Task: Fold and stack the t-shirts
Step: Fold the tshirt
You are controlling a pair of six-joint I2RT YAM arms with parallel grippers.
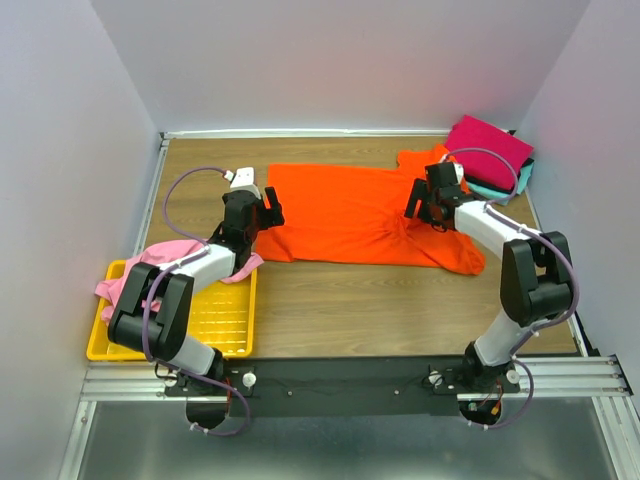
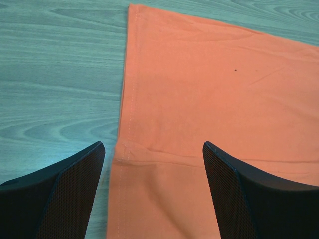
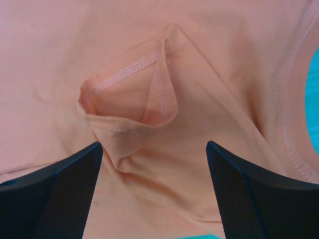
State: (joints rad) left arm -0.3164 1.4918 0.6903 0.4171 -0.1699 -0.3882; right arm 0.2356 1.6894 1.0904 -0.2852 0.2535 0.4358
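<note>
The orange t-shirt [image 1: 350, 215] lay unfolded mid-frame on the desk [image 1: 350, 300], with the left pincer [image 1: 265, 210] and right pincer [image 1: 425, 205] both spread over it, holding nothing. The folded t-shirts [image 1: 490, 148] sat upper right; the pink t-shirt [image 1: 150, 262] waited crumpled at left.

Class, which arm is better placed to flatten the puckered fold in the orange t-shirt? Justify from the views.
Right. The right pincer, open, hangs directly over the puckered fold in the orange t-shirt; the left pincer, also open, sits over the flat hem at the opposite end.
</note>
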